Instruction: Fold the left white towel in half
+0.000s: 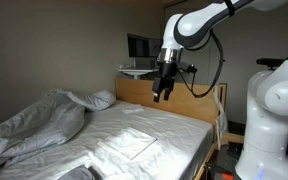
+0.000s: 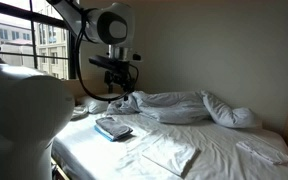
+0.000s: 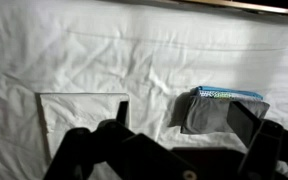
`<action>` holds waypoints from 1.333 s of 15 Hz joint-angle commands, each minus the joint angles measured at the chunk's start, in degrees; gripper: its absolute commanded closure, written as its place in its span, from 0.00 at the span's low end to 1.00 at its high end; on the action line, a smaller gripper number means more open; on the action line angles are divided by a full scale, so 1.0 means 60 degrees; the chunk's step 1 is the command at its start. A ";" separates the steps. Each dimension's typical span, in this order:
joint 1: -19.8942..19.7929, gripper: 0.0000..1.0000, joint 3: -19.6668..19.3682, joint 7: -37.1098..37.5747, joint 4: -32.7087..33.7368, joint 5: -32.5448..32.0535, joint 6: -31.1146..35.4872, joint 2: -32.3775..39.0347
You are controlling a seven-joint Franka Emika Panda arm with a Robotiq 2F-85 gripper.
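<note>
While up high near the headboard (image 1: pixel 194 105), hangs with tool (image 1: pixel 162 96) spread wide, empty, well clear of towel (image 3: pixel 79 120).

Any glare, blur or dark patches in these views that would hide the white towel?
Wrist view: evenly lit, the white towel reads clearly, though the gripper is a dark, soft-focus silhouette. In an exterior view the window glares bright and the near robot body blurs. In an exterior view the room is dim, the duvet in grey shadow.
</note>
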 commanded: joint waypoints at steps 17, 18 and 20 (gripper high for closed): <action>0.0252 0.00 -0.0073 -0.0404 0.0049 0.0217 -0.0002 -0.0215; 0.0329 0.00 -0.0071 -0.0474 0.0068 0.0220 0.0008 -0.0185; 0.0551 0.00 0.0012 -0.0641 -0.0210 0.0225 0.0374 -0.0226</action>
